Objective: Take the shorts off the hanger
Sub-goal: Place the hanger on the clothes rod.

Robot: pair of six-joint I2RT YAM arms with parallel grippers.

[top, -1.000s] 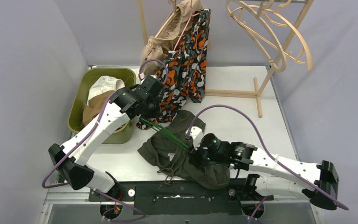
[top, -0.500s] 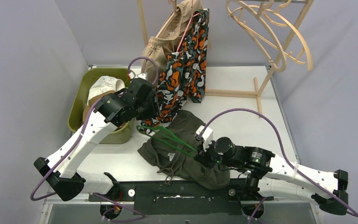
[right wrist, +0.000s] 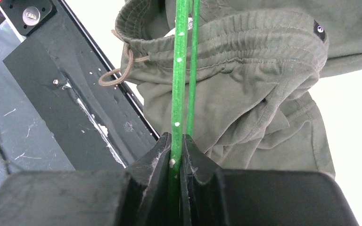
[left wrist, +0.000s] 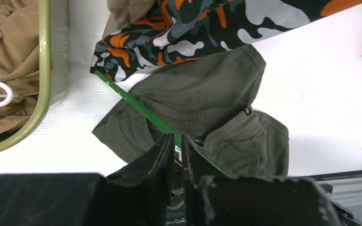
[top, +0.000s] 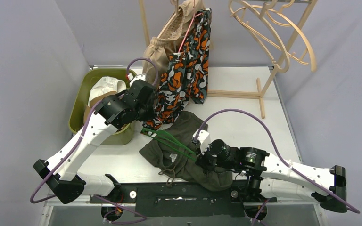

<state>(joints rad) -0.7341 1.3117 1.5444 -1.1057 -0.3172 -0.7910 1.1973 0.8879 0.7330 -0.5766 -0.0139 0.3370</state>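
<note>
The top of the rack [top: 144, 23] ran off the upper edge. The beige shorts [top: 156, 49] hung partly behind the camouflage shorts [top: 188, 70], and the left arm [top: 94, 136] covered part of the bin [top: 78, 101].

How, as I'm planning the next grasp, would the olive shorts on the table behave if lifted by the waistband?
Probably floppy: the olive shorts lie crumpled in soft folds, so the legs would likely hang and drag. They look like light, thin cloth. The loose drawstring and the green hanger held over the waistband might snag.
</note>
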